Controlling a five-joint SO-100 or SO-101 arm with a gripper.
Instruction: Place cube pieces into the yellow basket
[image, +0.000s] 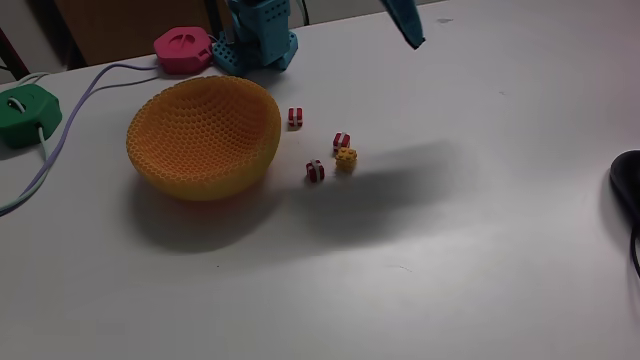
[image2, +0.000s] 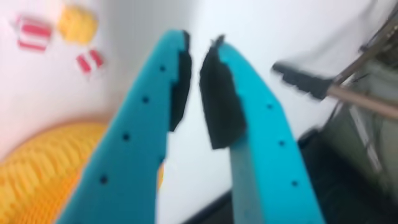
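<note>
Fixed view: I see four cubes on the table (image: 480, 200), right of the basket (image: 205, 140) — three striped (image: 295, 117) (image: 342, 141) (image: 316, 171), one yellow (image: 346, 159), none touching it. Bare tabletop lies to their right and front. Wrist view, blurred: the gripper (image2: 200, 42) holds nothing, its jaws nearly closed with a thin gap, above the table; basket rim at lower left, three of the cubes at upper left.

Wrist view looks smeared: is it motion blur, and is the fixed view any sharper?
Wrist view: blurred throughout, gripper edges and cubes soft, likely motion. Fixed view: sharper, basket weave readable, with a broad soft shadow on the table right of the cubes.
</note>
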